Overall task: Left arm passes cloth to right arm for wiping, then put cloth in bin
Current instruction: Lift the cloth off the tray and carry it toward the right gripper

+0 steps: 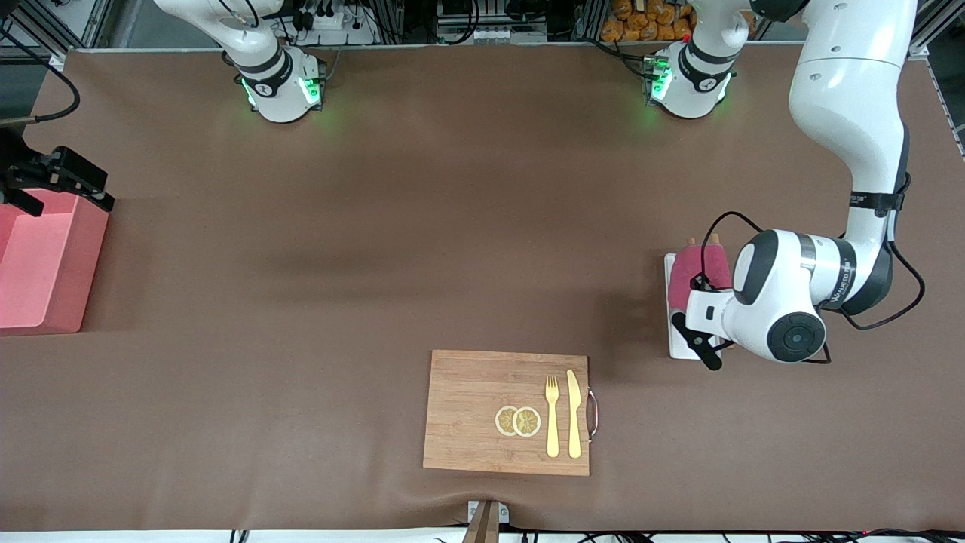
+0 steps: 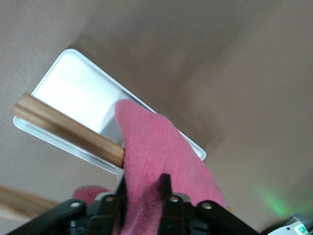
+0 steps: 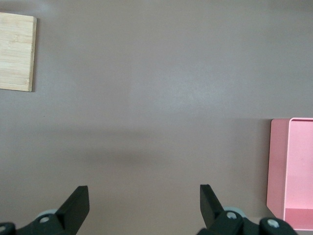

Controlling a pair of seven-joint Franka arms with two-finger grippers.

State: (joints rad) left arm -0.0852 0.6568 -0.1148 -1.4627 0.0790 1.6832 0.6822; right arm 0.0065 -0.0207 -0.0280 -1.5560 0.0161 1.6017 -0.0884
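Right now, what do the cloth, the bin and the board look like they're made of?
Cloth: soft fuzzy fabric, likely terry or fleece, with a matte nap. Bin: smooth pink walls, probably plastic. Board: light wood, perhaps bamboo, with visible grain strips.

Brown matte table covering spanning the work surface, lit evenly from above, with soft shadows across its middle. Along the far edge, aluminium framing, black cables and a stack of orange items. A white strip borders the near edge.
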